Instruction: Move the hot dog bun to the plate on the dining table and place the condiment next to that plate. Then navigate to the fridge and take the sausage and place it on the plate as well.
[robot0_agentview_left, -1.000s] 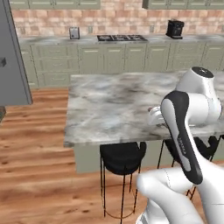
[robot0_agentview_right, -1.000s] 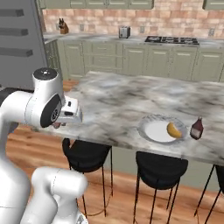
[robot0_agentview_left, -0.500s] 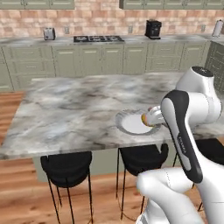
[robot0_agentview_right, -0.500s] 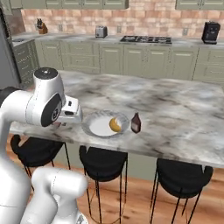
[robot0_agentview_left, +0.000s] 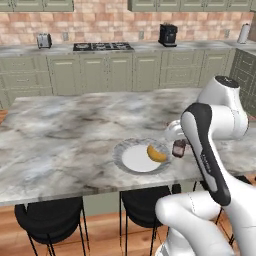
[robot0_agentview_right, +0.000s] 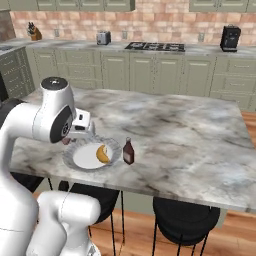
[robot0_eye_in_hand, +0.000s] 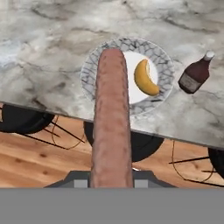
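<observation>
we have the sausage (robot0_eye_in_hand: 111, 118) clamped in the tool (robot0_eye_in_hand: 111, 177), jaws nearly closed around it; it runs up the middle of the hand view, a long reddish-brown cylinder with a pebbled skin and a rounded far end, hanging over the near edge of the desk (robot0_agentview_left: 60, 135) and the plate (robot0_eye_in_hand: 94, 70). the plate is round and shallow, white in the centre with a wide grey speckled rim, and it sits near the desk's front edge. on it lies the hot dog bun (robot0_eye_in_hand: 145, 78) (curved, golden-yellow, browner on top), right of centre. just beside the plate stands the condiment (robot0_agentview_right: 128, 151), a dark brown bottle with a narrow neck and pale label, upright and apart from the rim. the desk top is grey-white veined marble. black round stools (robot0_agentview_right: 186, 215) tuck under it on a wood plank floor (robot0_eye_in_hand: 39, 159). behind run sage-green cabinets (robot0_agentview_left: 105, 72), a brick wall (robot0_agentview_left: 100, 20), a cooktop (robot0_agentview_left: 102, 46), a toaster (robot0_agentview_left: 44, 40) and a black coffee maker (robot0_agentview_left: 167, 34).
</observation>
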